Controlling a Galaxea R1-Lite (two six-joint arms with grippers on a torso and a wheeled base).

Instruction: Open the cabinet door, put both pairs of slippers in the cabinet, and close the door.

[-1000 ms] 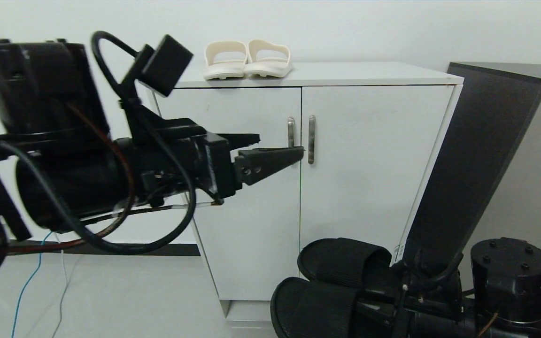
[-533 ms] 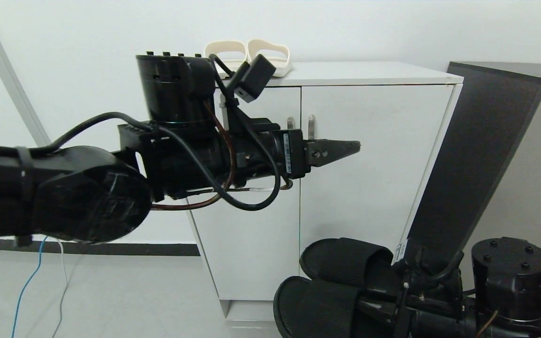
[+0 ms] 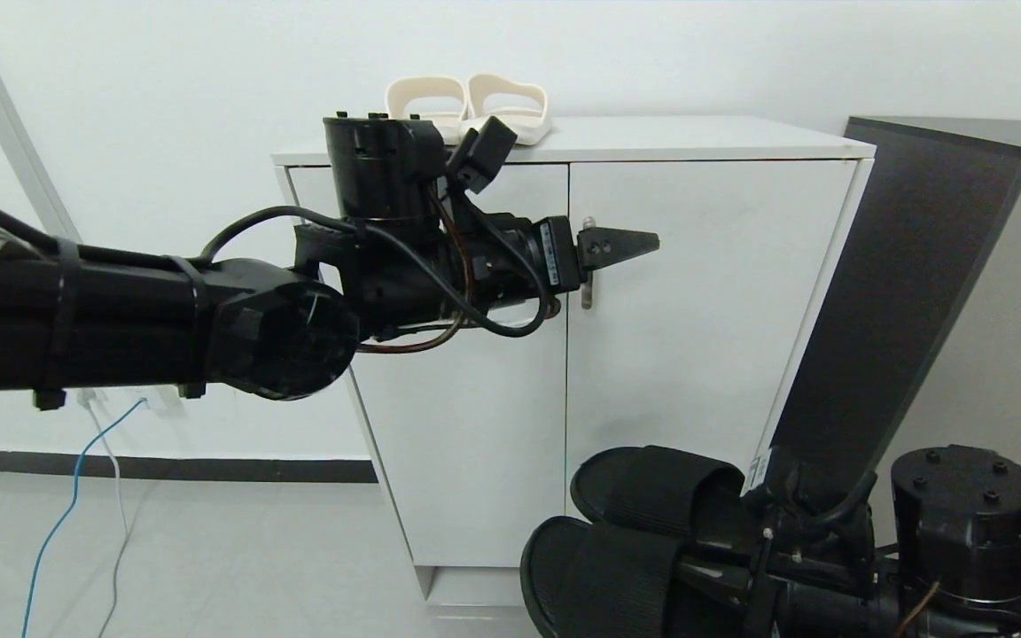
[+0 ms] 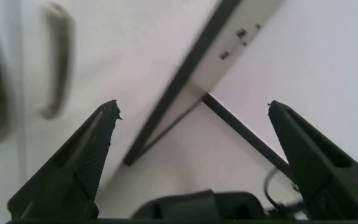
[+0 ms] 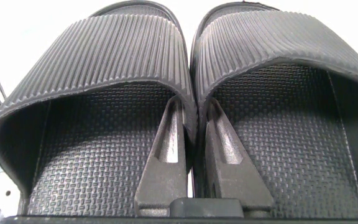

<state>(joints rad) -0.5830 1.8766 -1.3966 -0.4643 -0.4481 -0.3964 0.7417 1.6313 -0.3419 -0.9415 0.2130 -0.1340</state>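
Left hand [image 3: 645,241] further forward, perhaps nearer door handle [image 3: 588,295].

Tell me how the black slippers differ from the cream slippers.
Colour: the black slippers are dark; the cream slippers are pale.
Place: the cream slippers sit on the cabinet top; the black slippers are lower, in front of it.
Grip: the right gripper pinches the black slippers together by their inner walls; the cream slippers lie free.
Strap: the black slippers are ribbed; the cream slippers look smooth.
Both are slide pairs, side by side.
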